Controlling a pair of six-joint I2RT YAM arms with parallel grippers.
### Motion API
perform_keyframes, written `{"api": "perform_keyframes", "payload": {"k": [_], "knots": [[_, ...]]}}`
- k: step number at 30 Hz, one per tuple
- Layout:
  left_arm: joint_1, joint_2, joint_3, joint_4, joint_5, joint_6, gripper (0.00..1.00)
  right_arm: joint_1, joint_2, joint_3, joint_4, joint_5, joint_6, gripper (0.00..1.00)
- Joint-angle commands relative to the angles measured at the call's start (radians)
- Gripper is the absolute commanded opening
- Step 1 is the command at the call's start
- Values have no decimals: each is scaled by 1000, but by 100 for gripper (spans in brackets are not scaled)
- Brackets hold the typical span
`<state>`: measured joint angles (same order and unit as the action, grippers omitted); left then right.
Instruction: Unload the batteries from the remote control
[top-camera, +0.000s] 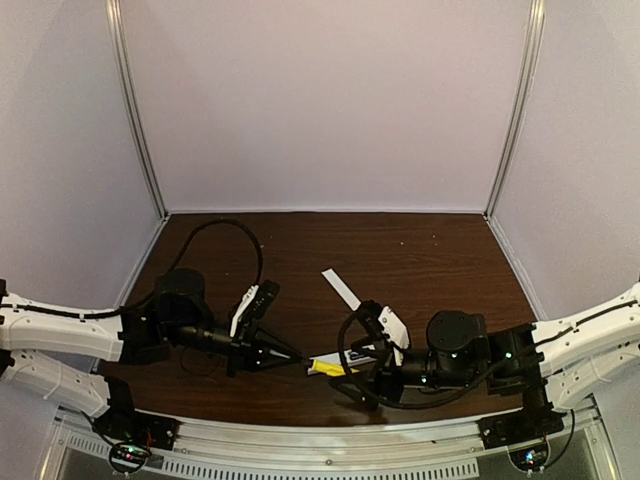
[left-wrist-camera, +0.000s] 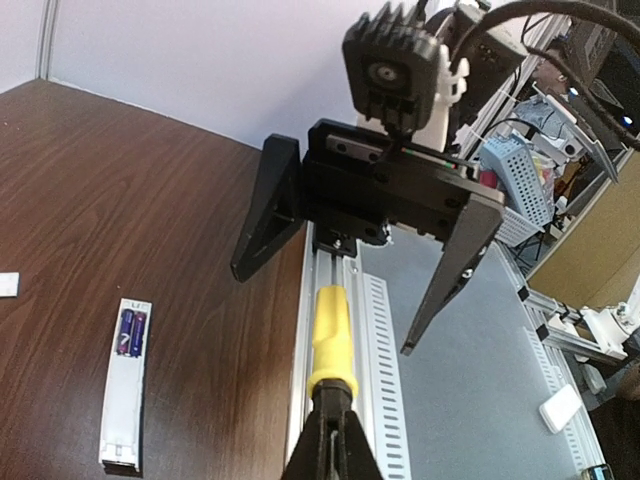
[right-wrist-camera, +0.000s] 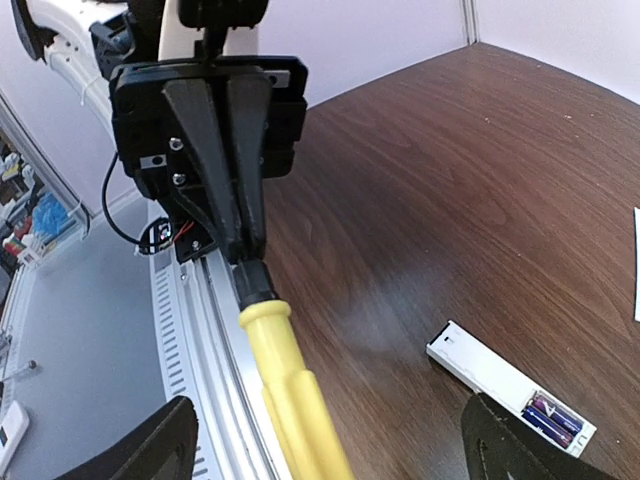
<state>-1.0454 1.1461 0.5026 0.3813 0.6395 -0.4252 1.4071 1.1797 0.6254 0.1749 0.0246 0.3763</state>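
Two batteries (left-wrist-camera: 131, 332) seated in remote control (left-wrist-camera: 121, 400); left gripper (right-wrist-camera: 243, 242) pinching yellow-handled screwdriver (right-wrist-camera: 285, 380), right gripper (left-wrist-camera: 323, 312) spread wide.

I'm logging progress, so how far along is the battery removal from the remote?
Done: the cover strip is off. In hand: left gripper shut on the screwdriver; right gripper open around its handle. Left: both batteries sit in the remote control.

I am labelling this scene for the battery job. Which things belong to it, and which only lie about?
Job: remote, batteries, screwdriver in left gripper.
Lying about: cover strip, already off.
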Motion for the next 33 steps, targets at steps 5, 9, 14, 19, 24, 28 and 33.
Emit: {"api": "perform_keyframes", "payload": {"k": [5, 9, 14, 19, 24, 28, 33], "knots": [[1, -92, -42, 72, -65, -33, 0, -3, -69, -182, 362, 92, 109, 93], [2, -113, -62, 113, -72, -55, 0, -3, -40, -231, 549, 54, 123, 93], [1, -120, -75, 154, -67, -76, 0, -3, 45, -243, 729, -17, 170, 87], [1, -116, -91, 208, -56, -101, 0, -2, 127, -220, 840, -92, 192, 82], [1, -109, -92, 232, -44, -120, 0, -2, 167, -193, 858, -115, 183, 68], [1, -113, -96, 249, -34, -132, 0, -3, 176, -184, 864, -116, 174, 62], [1, -109, -96, 257, -23, -141, 0, -2, 181, -169, 847, -110, 165, 54]]}}
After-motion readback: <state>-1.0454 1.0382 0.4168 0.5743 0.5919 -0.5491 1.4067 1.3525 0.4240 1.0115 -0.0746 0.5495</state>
